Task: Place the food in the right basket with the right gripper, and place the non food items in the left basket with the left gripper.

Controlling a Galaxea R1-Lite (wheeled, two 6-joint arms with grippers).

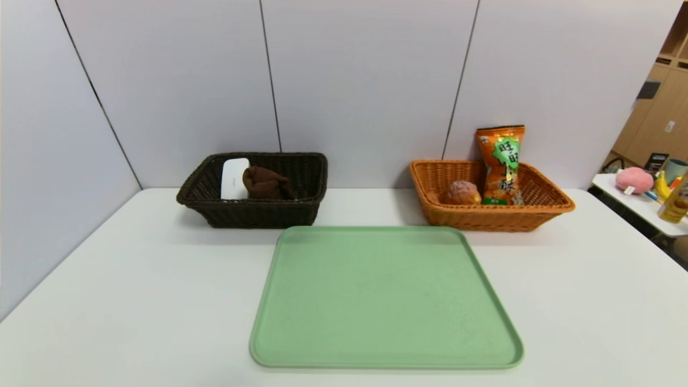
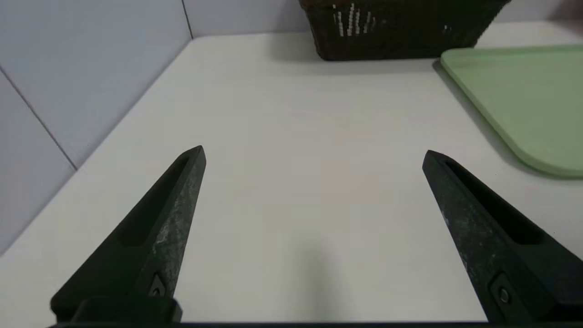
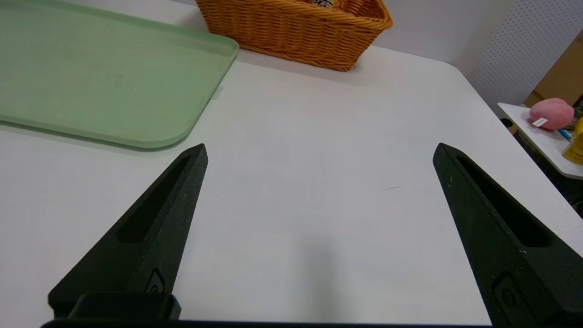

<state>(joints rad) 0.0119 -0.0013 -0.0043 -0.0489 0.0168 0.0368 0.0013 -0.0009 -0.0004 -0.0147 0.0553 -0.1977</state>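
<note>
The dark brown left basket (image 1: 252, 212) holds a folded brown towel (image 1: 266, 184) and a flat white box (image 1: 235, 178) leaning on its wall. Inside the orange-tan right basket (image 1: 494, 217) an orange snack bag (image 1: 501, 164) stands upright beside a round golden-brown bun (image 1: 461, 193). No pen shows. My left gripper (image 2: 314, 152) hovers open over bare table, well short of the left basket (image 2: 401, 32). My right gripper (image 3: 321, 148) is open too, over bare table short of the right basket (image 3: 296, 32). Neither arm appears in the head view.
A light green tray (image 1: 384, 295) lies bare in the middle of the white table, its corners showing in both wrist views (image 2: 524, 100) (image 3: 100, 77). Grey wall panels stand behind the baskets. A side table (image 1: 642, 207) at the right carries a pink plush and other things.
</note>
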